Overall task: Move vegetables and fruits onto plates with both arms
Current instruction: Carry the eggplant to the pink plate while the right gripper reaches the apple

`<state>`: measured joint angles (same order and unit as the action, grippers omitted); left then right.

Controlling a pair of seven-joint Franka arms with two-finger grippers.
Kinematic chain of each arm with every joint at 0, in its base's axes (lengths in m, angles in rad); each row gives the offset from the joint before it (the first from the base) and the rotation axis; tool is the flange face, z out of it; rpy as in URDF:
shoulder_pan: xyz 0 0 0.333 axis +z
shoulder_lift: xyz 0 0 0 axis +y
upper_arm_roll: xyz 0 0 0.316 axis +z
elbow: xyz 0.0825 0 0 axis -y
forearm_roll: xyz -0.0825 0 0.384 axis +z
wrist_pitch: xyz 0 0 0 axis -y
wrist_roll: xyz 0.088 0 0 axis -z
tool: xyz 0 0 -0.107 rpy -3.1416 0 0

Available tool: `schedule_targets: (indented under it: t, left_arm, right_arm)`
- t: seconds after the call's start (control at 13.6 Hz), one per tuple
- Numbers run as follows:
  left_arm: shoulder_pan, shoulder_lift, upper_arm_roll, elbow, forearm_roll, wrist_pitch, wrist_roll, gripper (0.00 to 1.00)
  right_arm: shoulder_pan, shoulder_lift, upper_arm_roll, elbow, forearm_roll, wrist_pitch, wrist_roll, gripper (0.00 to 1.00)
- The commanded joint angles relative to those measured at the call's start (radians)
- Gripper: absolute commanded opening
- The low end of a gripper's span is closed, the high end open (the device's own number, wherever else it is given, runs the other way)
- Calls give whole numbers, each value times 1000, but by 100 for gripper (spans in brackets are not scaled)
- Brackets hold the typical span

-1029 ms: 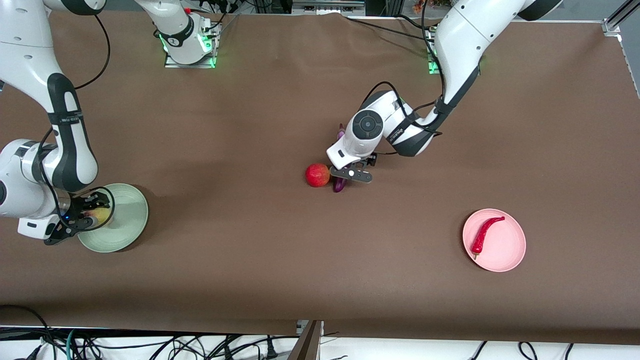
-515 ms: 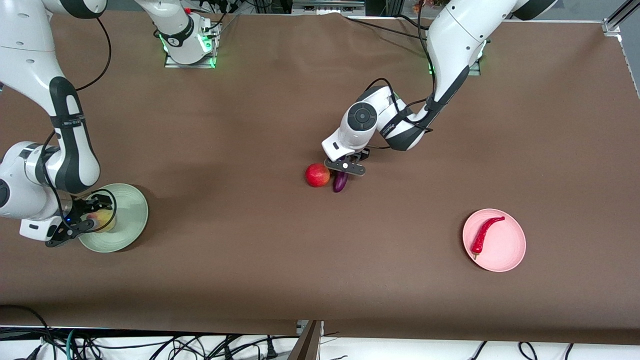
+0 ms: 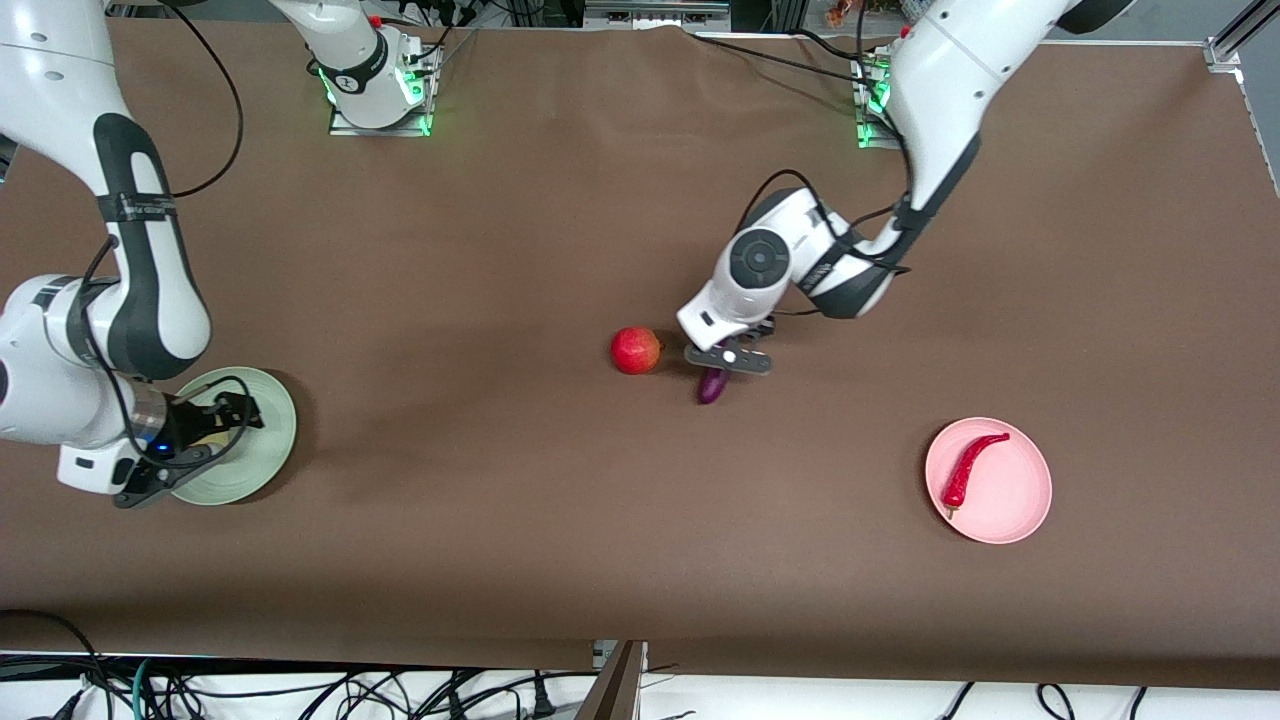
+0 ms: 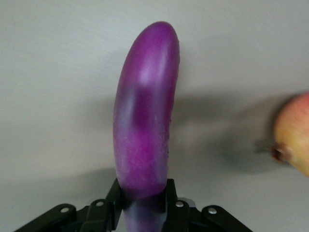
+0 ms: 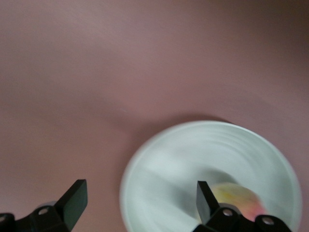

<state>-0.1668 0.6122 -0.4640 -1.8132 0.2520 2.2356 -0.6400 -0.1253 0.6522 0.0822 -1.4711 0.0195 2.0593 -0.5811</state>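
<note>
Over the brown table [image 3: 500, 300], the left tool [image 4: 144, 205] pinches the eggplant [image 4: 145, 135]; the right tool [image 5: 140, 200], spread, hangs above the peach [image 5: 236, 198].

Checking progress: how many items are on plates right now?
2. The chili lies on the pink plate; the peach lies on the green plate, under the right gripper.

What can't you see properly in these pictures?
- Eggplant: in the front view the left end effector and wrist cover all but one end.
- Peach: in the right wrist view it is blurred and partly covered by a finger; in the front view the right end effector hides it.
- Pomegranate: the left wrist view's edge cuts it off.
</note>
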Motion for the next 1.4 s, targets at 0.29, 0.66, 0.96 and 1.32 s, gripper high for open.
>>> schedule_targets:
  t: [0.29,0.66,0.96,1.32]
  left_arm:
    - [214,-84,-4,187,84,-292,325,12]
    - [453,-30,4,268,232,-268,652,13]
    - [529,67,39,287,335,-135,750,13]
    - [538,135,45,272,343,-56,778,17]
  right_arm:
    - [103,-5,160,-2,10,-41,528,100]
    - [398,20,157,0,-4,89,1056,100]
    - [553,73,148,0,-41,214,1300,100]
    - [636,119,148,0,-76,278,1417,100]
